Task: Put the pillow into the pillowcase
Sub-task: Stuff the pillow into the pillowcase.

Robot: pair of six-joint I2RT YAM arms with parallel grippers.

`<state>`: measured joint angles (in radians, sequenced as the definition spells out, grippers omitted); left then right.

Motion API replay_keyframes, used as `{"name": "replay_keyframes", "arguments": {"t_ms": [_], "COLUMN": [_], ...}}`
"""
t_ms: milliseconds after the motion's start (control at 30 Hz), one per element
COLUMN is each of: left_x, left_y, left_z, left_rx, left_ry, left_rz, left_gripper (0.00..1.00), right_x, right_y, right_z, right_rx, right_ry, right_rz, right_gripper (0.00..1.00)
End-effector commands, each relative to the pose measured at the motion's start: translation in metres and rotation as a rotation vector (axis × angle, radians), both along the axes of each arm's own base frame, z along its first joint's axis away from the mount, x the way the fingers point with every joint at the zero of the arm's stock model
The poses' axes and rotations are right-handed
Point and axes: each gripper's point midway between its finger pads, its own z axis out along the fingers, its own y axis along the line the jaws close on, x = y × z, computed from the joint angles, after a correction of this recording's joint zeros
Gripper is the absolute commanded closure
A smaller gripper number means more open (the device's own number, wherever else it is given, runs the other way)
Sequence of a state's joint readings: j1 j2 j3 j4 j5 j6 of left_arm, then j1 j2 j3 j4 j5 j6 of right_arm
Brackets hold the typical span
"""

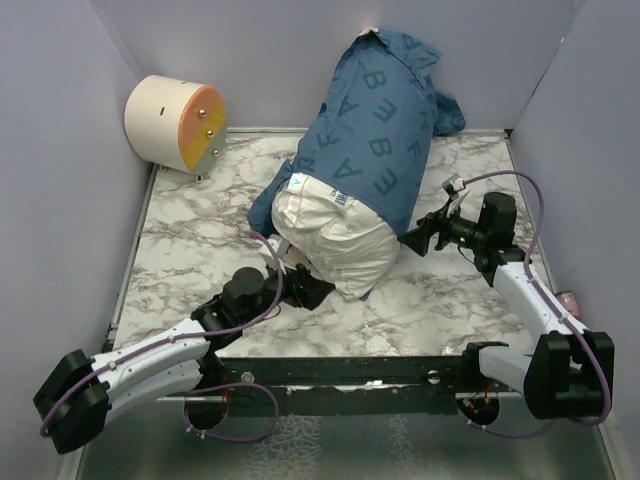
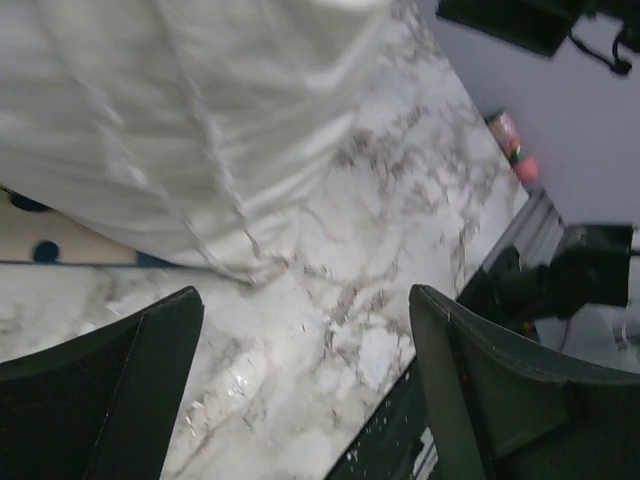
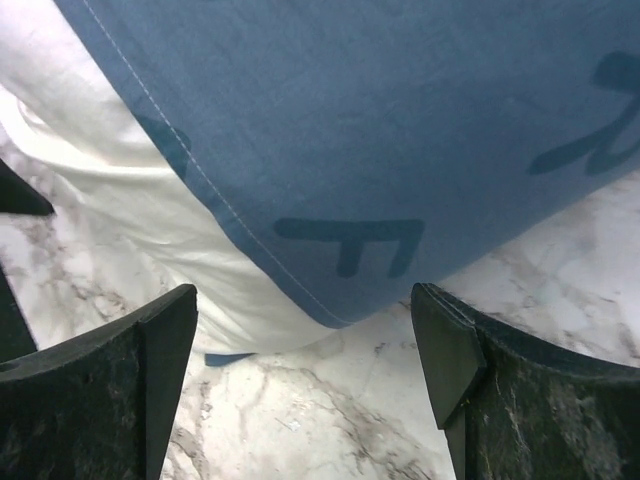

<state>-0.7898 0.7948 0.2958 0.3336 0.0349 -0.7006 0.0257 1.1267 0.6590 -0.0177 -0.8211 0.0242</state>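
Note:
The white pillow lies in the middle of the marble table, its far part inside the blue lettered pillowcase, its near end bulging out. My left gripper stands open at the pillow's near left corner. Only marble shows between its fingers in the left wrist view, where the pillow lies just beyond the left gripper. My right gripper is open at the pillow's right side. It faces the hem of the pillowcase over the pillow, and the right gripper holds nothing.
A cream cylinder with an orange face lies at the back left corner. Grey walls close in three sides. A small pink object sits at the table's right edge. A black rail runs along the front edge.

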Motion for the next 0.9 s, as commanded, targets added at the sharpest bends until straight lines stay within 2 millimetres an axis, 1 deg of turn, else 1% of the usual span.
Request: {"name": "replay_keyframes", "arguments": {"t_ms": [0,33,67,133,167,267,333,367,400,433,467,500,533,567,600,633,667,700,733,767,800,833,867], "left_x": [-0.016,-0.014,-0.01,0.004,0.012,0.034,0.047,0.055,0.063,0.07,0.079,0.087,0.097,0.105,0.112,0.119,0.126,0.133,0.138,0.143,0.147,0.15,0.154], "left_y": [-0.026,-0.03,-0.033,-0.036,-0.039,-0.052,-0.069,-0.075,-0.081,-0.084,-0.087,-0.088,-0.086,-0.087,-0.087,-0.086,-0.087,-0.085,-0.082,-0.079,-0.075,-0.072,-0.069], "left_z": [-0.022,-0.027,-0.031,-0.036,-0.034,-0.033,-0.036,-0.05,-0.052,-0.056,-0.055,-0.061,-0.062,-0.059,-0.055,-0.049,-0.039,-0.028,-0.015,0.002,0.02,0.039,0.059], "left_rx": [0.037,0.049,0.06,0.074,0.078,0.092,0.107,0.136,0.134,0.13,0.104,0.098,0.083,0.061,0.041,0.017,-0.011,-0.036,-0.065,-0.098,-0.132,-0.164,-0.188], "left_ry": [-0.021,-0.035,-0.052,-0.091,-0.125,-0.179,-0.208,-0.192,-0.194,-0.189,-0.193,-0.185,-0.18,-0.186,-0.191,-0.194,-0.203,-0.217,-0.238,-0.271,-0.306,-0.335,-0.364], "left_rz": [-0.029,-0.021,-0.004,0.042,0.061,0.109,0.108,0.116,0.131,0.15,0.171,0.19,0.215,0.226,0.238,0.243,0.24,0.24,0.239,0.241,0.238,0.234,0.23], "left_gripper": [0.12,0.11,0.04,0.02,0.01,0.01,0.01,0.01,0.01,0.01,0.01,0.01,0.03,0.05,0.09,0.15,0.28,0.45,0.65,0.82,0.97,1.0,1.0], "right_x": [-0.003,-0.005,-0.006,-0.008,-0.008,-0.009,-0.009,-0.009,-0.009,-0.008,-0.008,-0.009,-0.009,-0.01,-0.011,-0.011,-0.011,-0.011,-0.009,-0.008,-0.008,-0.007,-0.007], "right_y": [0.014,0.015,0.016,0.016,0.016,0.016,0.015,0.014,0.014,0.013,0.012,0.011,0.01,0.009,0.008,0.006,0.004,0.001,-0.004,-0.009,-0.014,-0.019,-0.023], "right_z": [0.002,0.0,-0.001,0.001,0.002,0.005,0.007,0.008,0.009,0.01,0.011,0.013,0.014,0.016,0.016,0.017,0.018,0.02,0.02,0.02,0.019,0.019,0.016], "right_rx": [0.095,0.099,0.102,0.107,0.107,0.105,0.103,0.101,0.1,0.099,0.097,0.098,0.1,0.102,0.104,0.108,0.116,0.126,0.142,0.161,0.188,0.215,0.242], "right_ry": [-0.022,-0.016,-0.017,-0.031,-0.038,-0.055,-0.061,-0.067,-0.068,-0.072,-0.075,-0.079,-0.084,-0.09,-0.094,-0.098,-0.099,-0.1,-0.09,-0.077,-0.059,-0.046,-0.025], "right_rz": [0.084,0.09,0.095,0.104,0.105,0.112,0.111,0.11,0.109,0.108,0.103,0.101,0.099,0.098,0.093,0.087,0.075,0.059,0.032,0.0,-0.03,-0.059,-0.087], "right_gripper": [0.14,0.14,0.14,0.14,0.14,0.14,0.14,0.14,0.14,0.14,0.14,0.14,0.14,0.14,0.13,0.13,0.12,0.12,0.09,0.08,0.07,0.06,0.06]}}
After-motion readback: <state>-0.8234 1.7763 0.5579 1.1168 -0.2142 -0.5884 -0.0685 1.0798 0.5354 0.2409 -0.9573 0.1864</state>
